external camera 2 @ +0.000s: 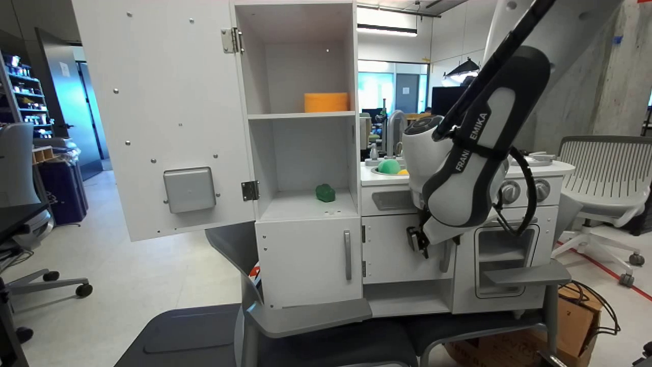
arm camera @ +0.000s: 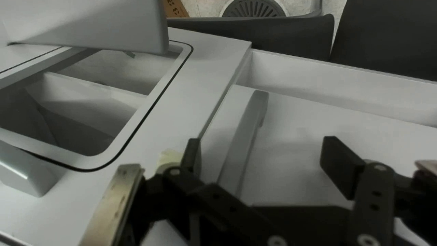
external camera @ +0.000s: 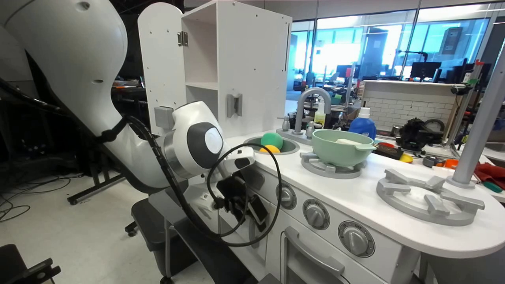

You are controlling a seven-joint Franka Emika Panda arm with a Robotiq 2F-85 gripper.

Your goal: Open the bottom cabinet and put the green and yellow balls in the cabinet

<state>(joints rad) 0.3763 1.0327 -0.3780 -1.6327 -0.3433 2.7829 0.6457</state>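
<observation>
Green ball [external camera: 272, 139] and yellow ball [external camera: 270, 149] sit in the sink [external camera: 292, 147] as my end effector [arm camera: 267, 160], spread wide and gripping nothing, brackets the handle [arm camera: 244, 136] of the closed bottom cabinet [external camera 2: 389, 252]; by my read, opening and loading both lie ahead.

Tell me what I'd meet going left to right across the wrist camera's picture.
Oven window frame → black gripper fingertip → grey cabinet handle → opposite black fingertip.
</observation>
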